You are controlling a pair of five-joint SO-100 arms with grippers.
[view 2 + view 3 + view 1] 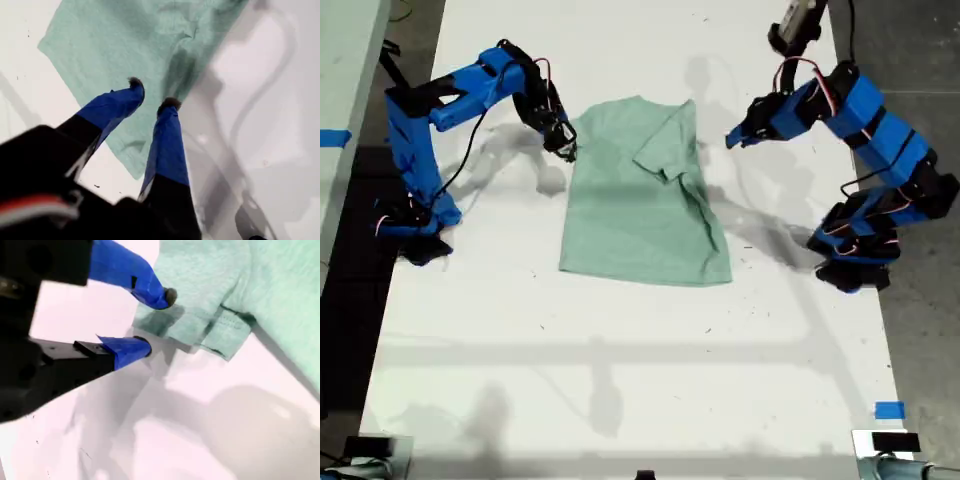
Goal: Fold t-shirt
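Note:
The pale mint-green t-shirt [640,200] lies flat on the white table [620,350]. The sleeve [670,145] on the exterior view's right is folded in over the body. My first gripper [730,138] hangs above the table just off that side of the shirt. In the first wrist view it [152,93] is open with nothing between its fingers, and the shirt [125,45] is below it. My second gripper [567,150] sits low at the shirt's upper corner on the exterior view's left. It [156,322] is open beside the hemmed sleeve [220,335].
The table's long edges run close behind both arm bases [415,225] [855,260]. Blue tape [888,410] marks the near corner on the exterior view's right. A dark mount [795,25] stands at the far edge. Arm shadows fall across the white surface.

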